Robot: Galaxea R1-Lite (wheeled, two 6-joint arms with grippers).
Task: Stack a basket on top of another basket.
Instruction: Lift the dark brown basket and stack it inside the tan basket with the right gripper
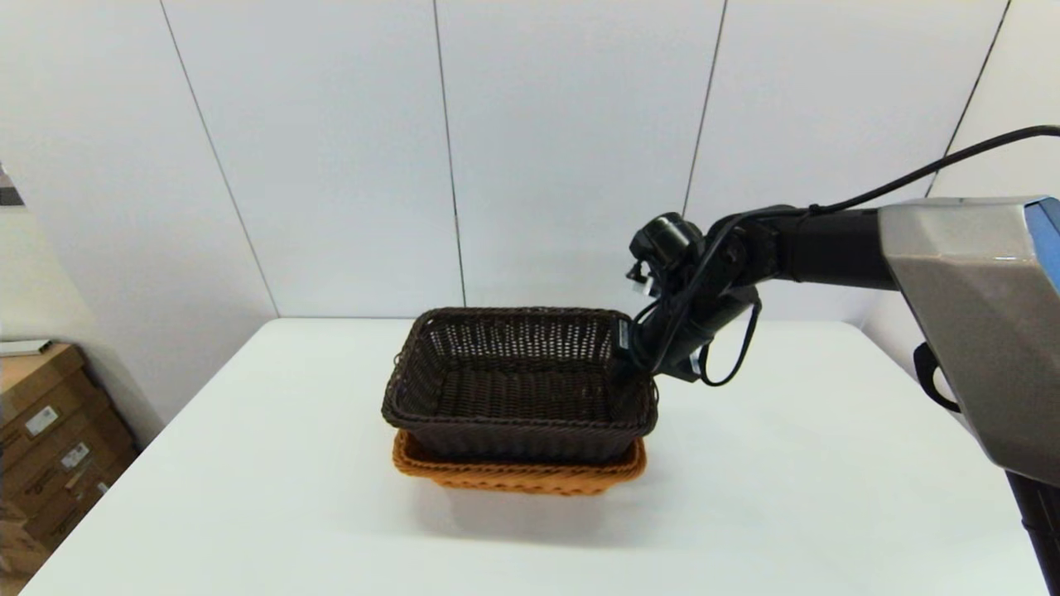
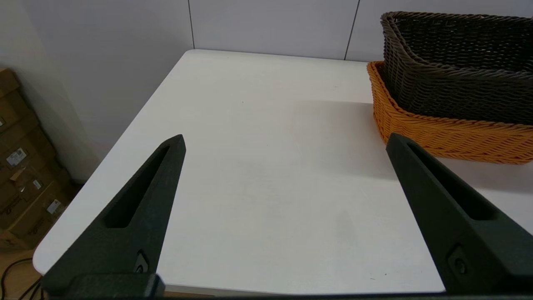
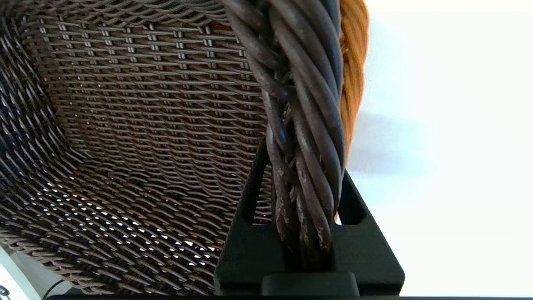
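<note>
Stacked brown cardboard boxes [image 1: 41, 430] are seen on the floor at the far left, beside the white rectangular table [image 1: 248, 497].

The left gripper [image 2: 285, 143] is held over the near left part of the table, its two long black fingers [image 2: 141, 196] spread wide apart with nothing between them; the baskets lie to its right, clear of it.

At the table's centre, the orange-tan rectangular woven wicker basket [image 1: 513, 476] is set on the tabletop. The dark brown rectangular woven wicker basket [image 1: 517, 381] with open-weave sides is nested inside it, tilted, with the far right side raised and the near rim well above the orange-tan rim.

The right gripper [image 1: 631, 352] is positioned at the dark basket's right side, its jaws clamped on the braided rim [image 3: 304, 166], one finger inside the wall and one outside.
</note>
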